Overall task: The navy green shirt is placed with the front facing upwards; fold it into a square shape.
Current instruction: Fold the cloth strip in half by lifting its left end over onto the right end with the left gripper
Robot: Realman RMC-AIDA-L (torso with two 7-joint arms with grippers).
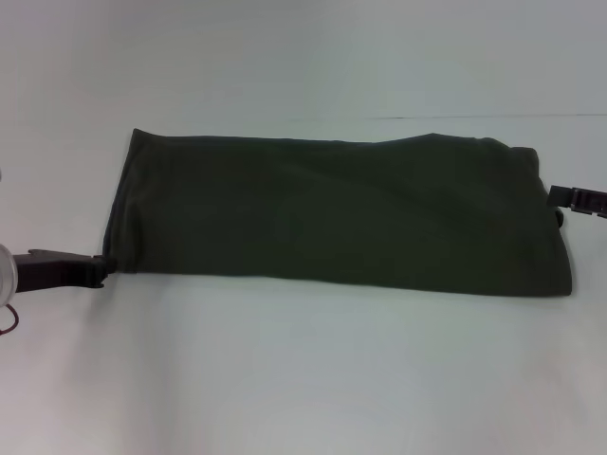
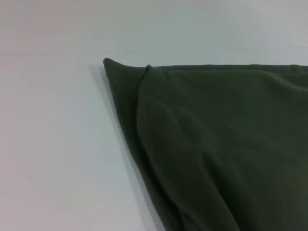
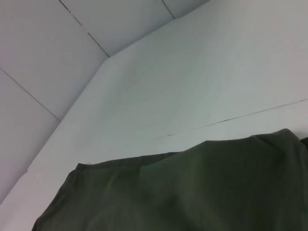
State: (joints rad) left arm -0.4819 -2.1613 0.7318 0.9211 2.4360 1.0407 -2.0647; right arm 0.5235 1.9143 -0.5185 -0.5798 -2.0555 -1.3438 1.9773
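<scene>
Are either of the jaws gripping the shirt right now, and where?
Left gripper meets the navy green shirt at its near left corner, right gripper its right edge; actual grip cannot be told.

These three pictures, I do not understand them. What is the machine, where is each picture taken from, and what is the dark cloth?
The machine is a robot with two arms. The wide picture comes from a camera on its head, looking down at a white table. The other two come from cameras on its wrists, so they show the cloth up close. The dark cloth is the navy green shirt, already folded into a long band lying flat across the table. Only plain green fabric shows. The left gripper is at the band's near left corner, touching it. The right gripper is at its right end. Whether either one is actually pinching the fabric cannot be told.
</scene>
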